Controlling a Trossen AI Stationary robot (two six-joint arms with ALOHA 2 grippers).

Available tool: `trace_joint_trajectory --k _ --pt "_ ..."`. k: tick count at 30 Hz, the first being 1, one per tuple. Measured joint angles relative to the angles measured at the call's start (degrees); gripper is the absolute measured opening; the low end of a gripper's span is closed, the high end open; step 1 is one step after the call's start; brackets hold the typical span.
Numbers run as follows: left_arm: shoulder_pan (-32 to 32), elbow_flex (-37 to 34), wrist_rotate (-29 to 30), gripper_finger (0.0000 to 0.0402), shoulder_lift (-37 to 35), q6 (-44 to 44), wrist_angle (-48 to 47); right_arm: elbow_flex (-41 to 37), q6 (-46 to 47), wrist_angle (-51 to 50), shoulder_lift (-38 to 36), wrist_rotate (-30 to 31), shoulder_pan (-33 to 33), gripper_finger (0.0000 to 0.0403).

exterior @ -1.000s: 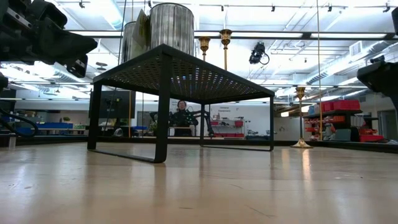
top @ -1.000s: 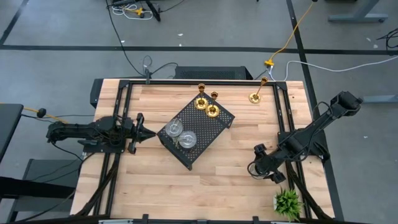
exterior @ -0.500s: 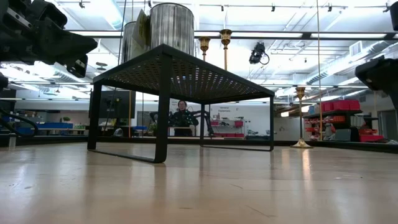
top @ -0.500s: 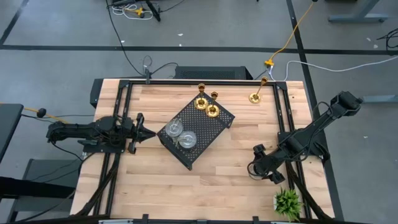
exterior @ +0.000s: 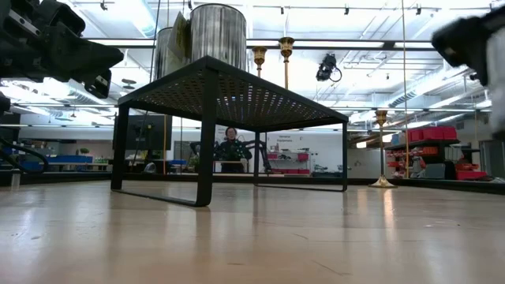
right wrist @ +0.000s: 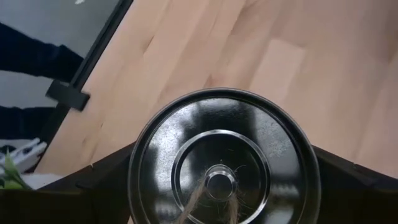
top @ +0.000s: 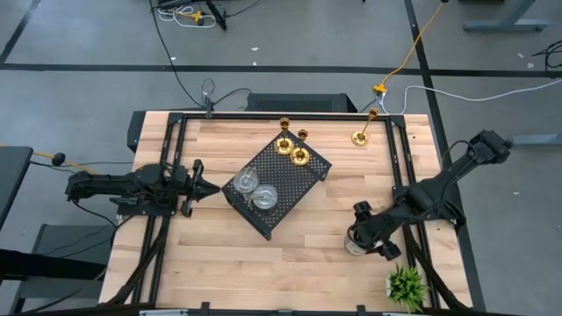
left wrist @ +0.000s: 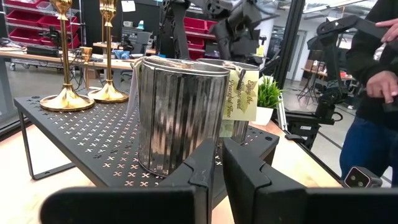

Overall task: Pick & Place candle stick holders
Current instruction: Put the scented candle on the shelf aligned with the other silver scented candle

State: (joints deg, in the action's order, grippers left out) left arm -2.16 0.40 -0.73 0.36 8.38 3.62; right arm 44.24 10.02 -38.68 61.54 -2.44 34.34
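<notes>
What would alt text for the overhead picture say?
On a wooden table, the right gripper grips a silver candle holder. A black tray mid-table holds two silver and two gold holders; the left gripper waits beside it.

Wooden table (top: 219,254), black perforated tray (top: 303,175), gold holder (top: 360,138), plant (top: 406,284)
</notes>
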Motion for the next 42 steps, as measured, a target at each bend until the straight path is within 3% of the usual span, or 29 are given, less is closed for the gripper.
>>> trace_joint_trajectory --k 13,28,42 --pt "0.00 0.00 0.00 0.0039 -0.01 0.00 0.00 15.75 -7.97 -13.22 8.32 0.22 -8.42 0.0368" --pt "-0.02 -0.01 0.01 0.0039 0.00 0.00 0.00 33.79 -21.56 -16.35 21.40 0.06 -16.84 0.0368" --pt "0.01 0.00 0.02 0.0039 -0.01 0.00 0.00 41.66 -24.37 -16.71 26.29 8.06 -24.48 0.0368"
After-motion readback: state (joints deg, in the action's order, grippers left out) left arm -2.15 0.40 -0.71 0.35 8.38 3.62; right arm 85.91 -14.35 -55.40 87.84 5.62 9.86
